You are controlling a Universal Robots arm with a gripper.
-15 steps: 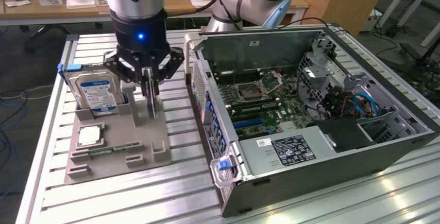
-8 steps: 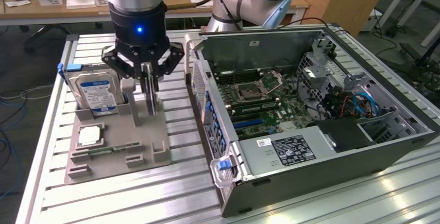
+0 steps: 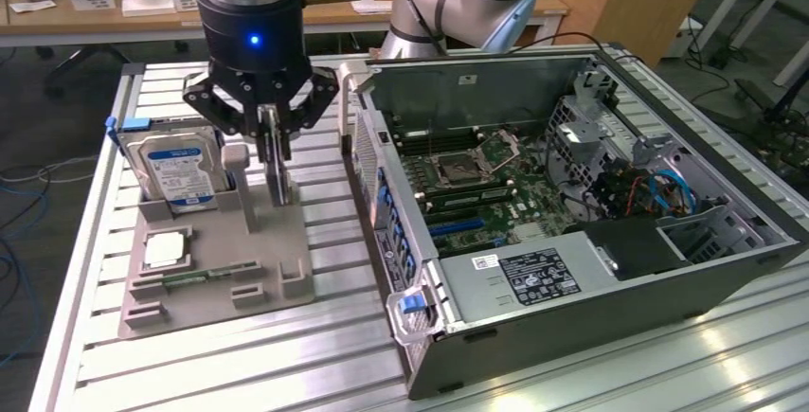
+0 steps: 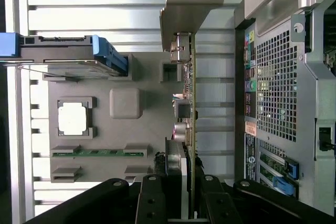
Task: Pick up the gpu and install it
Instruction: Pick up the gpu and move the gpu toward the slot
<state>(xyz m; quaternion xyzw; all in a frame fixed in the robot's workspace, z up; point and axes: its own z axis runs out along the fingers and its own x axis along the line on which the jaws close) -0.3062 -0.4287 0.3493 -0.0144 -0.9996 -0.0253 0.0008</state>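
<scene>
Black claw (image 3: 273,150) partly closed, pinching thin dark gpu (image 3: 277,189) by top edge. gpu stands upright over grey holder (image 3: 208,284), beside hard drive (image 3: 177,170), outside open computer case (image 3: 632,317)

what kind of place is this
Probably a robotics lab or workshop set up for PC assembly: an open grey desktop tower case lies on a ribbed aluminium table, a robot gripper clamps a thin dark expansion card, and cluttered wooden desks stand behind.
</scene>
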